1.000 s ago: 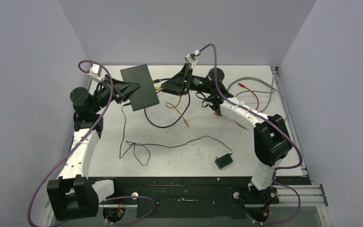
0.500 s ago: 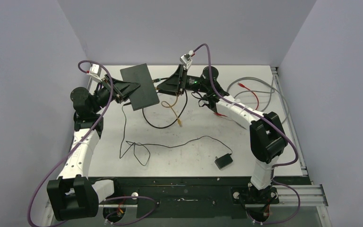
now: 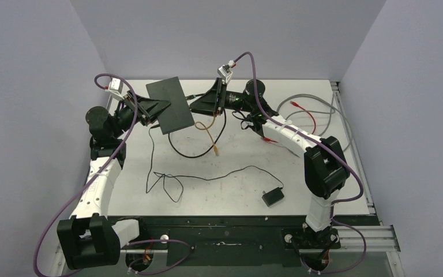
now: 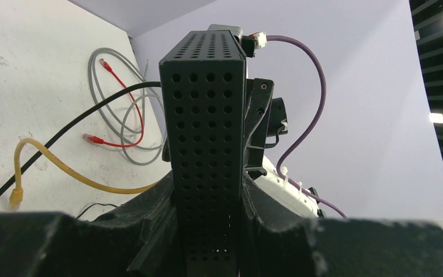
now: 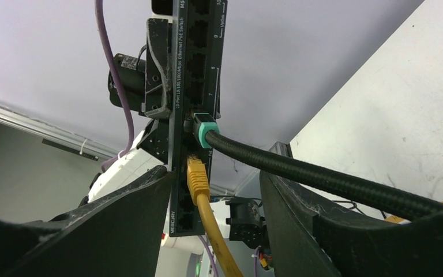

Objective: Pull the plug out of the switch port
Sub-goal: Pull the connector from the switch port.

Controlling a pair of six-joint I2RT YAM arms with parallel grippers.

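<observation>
The switch (image 3: 170, 105), a flat black box, is held off the table at the back left, and my left gripper (image 3: 153, 109) is shut on it. In the left wrist view its perforated end (image 4: 207, 133) stands upright between the closed jaws of the gripper (image 4: 210, 242). My right gripper (image 3: 199, 107) is at the switch's port edge. In the right wrist view this gripper (image 5: 213, 196) is open, its fingers (image 5: 121, 219) either side of the yellow plug (image 5: 196, 176) seated in a port, not touching it. A teal-ended black braided cable (image 5: 300, 173) sits in the port above.
The yellow cable (image 3: 212, 135) hangs from the switch down to the table. A grey cable loop (image 3: 317, 107) and a red cable (image 3: 306, 112) lie at the back right. A small black adapter block (image 3: 273, 197) with a thin black cord (image 3: 207, 176) lies in front.
My right gripper has moved left, closing in on the switch's port edge. The yellow and black cables have swung slightly left. The left arm and switch are nearly unchanged.
</observation>
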